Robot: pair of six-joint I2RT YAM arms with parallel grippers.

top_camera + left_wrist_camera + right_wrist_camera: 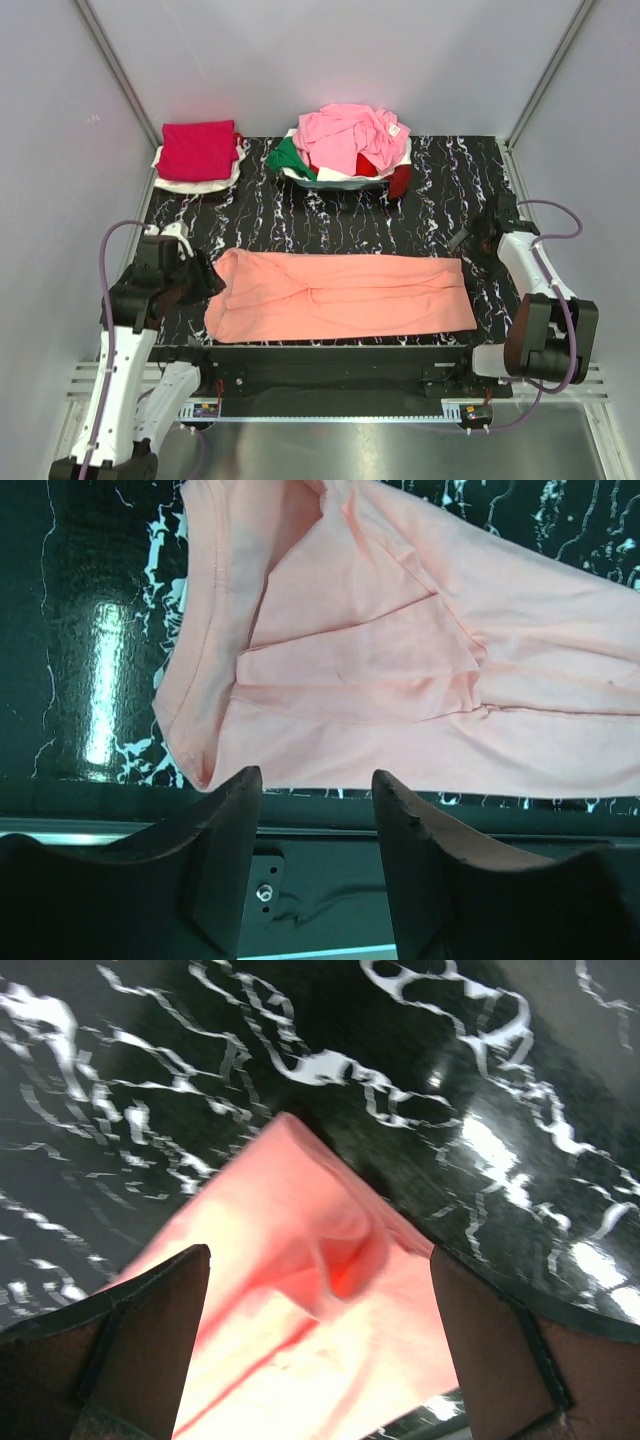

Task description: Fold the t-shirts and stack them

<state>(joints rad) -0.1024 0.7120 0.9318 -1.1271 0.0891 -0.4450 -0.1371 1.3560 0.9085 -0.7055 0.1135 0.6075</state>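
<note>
The salmon-orange t-shirt [340,295] lies folded into a long strip across the near part of the black marble mat [300,215]. It also shows in the left wrist view [400,660] and the right wrist view [300,1300]. My left gripper [195,272] is open and empty beside the shirt's left end; in its wrist view [315,785] the jaws stand apart over the mat's near edge. My right gripper [470,240] is open above the shirt's right far corner [320,1260], holding nothing. A folded crimson-magenta shirt [198,150] lies on a white one at back left.
A basket [345,180] at back centre holds a heap with a light pink shirt [350,135], green [288,158] and red [398,180] cloth. White walls close in the sides and back. The mat's near edge meets a black rail [330,355].
</note>
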